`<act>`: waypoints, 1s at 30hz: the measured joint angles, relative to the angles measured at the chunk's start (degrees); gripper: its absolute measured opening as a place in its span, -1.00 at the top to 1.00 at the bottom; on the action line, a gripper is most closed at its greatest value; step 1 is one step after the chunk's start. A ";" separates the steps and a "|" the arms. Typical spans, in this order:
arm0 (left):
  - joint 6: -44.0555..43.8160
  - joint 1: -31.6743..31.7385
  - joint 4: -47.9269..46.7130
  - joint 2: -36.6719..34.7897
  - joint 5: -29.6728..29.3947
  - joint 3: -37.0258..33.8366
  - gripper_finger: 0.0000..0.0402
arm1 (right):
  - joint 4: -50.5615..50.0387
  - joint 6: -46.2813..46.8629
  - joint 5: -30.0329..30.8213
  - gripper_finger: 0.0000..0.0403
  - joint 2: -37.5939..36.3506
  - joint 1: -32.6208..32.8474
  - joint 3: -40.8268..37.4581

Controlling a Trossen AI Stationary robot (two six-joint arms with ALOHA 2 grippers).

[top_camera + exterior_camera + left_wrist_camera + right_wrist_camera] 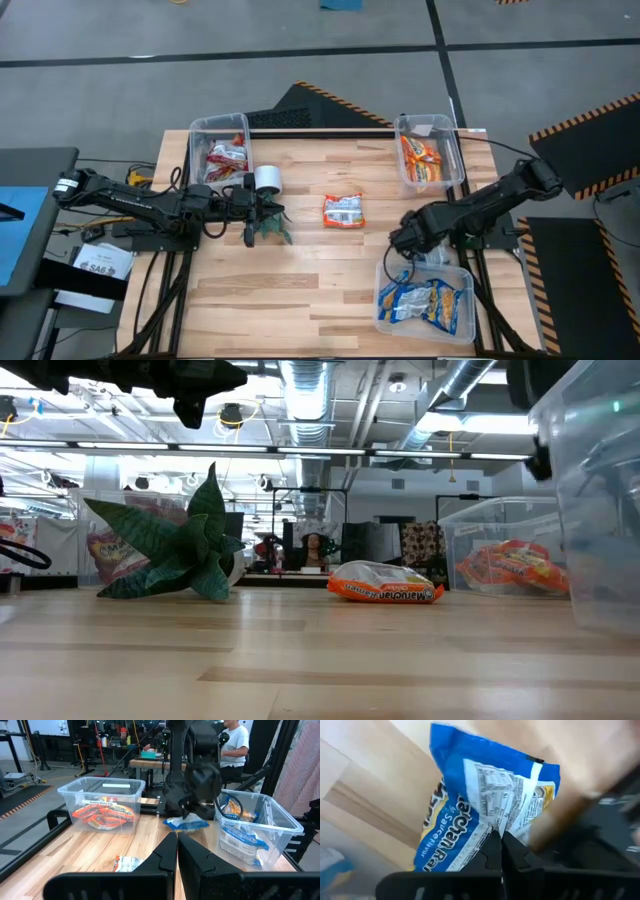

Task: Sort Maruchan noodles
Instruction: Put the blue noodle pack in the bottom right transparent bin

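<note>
Blue-and-white noodle packet (485, 815), crinkly, nutrition label facing the camera, pinched at its edge by the right gripper (501, 836), fingers clamped on the plastic; lower right of the high view, just above the near right bin (462, 310) holding blue-yellow packets (425, 300). Orange-white packet (343, 210) lies flat mid-table. Upper right bin (452, 150) has orange packets; upper left bin (200, 150) probably red-white ones. Left gripper (250, 207) fingers together, holding nothing, beside the toppled plant (270, 228).

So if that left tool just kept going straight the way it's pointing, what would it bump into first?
Probably the right arm holding a blue packet; the orange noodle packet lying mid-table is well below the shut left tool's path. Depth is hard to judge.
</note>
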 joint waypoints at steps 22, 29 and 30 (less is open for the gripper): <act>0.34 0.00 -0.02 0.00 -0.01 0.00 1.00 | -3.87 -18.98 6.39 0.97 -6.61 7.74 34.37; 0.35 0.00 -0.02 0.00 -0.01 0.00 1.00 | -4.28 -6.72 5.97 0.97 -6.61 19.60 35.83; 0.35 0.02 -0.02 0.00 -0.02 0.00 1.00 | -3.93 -4.90 5.58 0.97 -6.61 21.19 35.65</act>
